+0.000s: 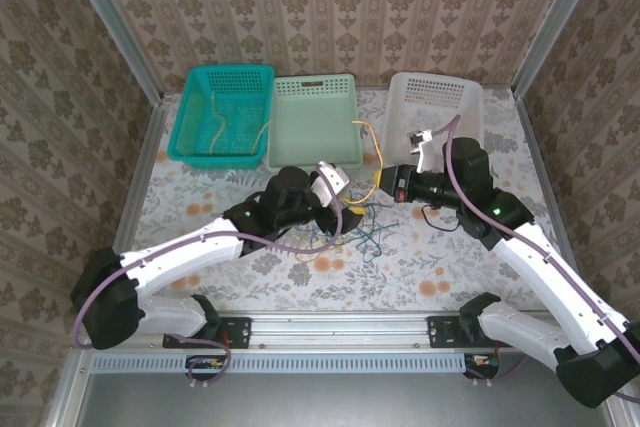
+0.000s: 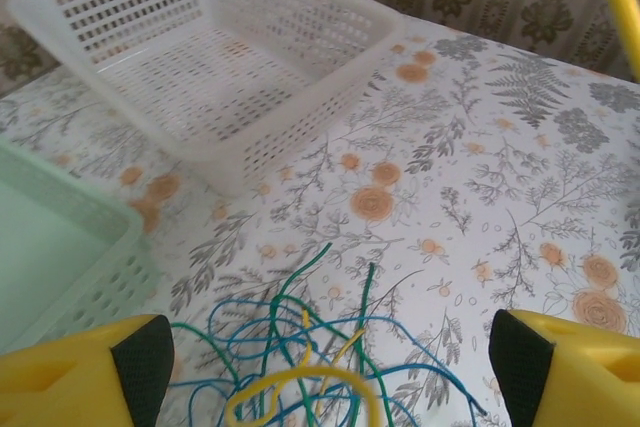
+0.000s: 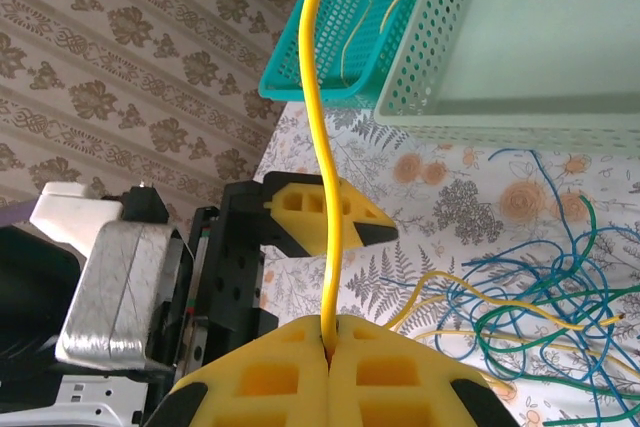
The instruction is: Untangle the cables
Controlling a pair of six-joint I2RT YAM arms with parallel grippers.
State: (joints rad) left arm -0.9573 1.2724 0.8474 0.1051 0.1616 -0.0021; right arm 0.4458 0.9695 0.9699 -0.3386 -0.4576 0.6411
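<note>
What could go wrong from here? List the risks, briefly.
1. The right tool is shut on a yellow cable. If that cable loops through the tangle, pulling may drag everything along.
2. The left tool hangs open over several crossed strands, so closing could pinch more than one.
3. The two tools sit close together, so they might collide.

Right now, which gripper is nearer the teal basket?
Left. The left gripper sits open over the tangled cables, diagonally off a corner of the teal basket; the right gripper, shut on a yellow cable, is farther right.
</note>
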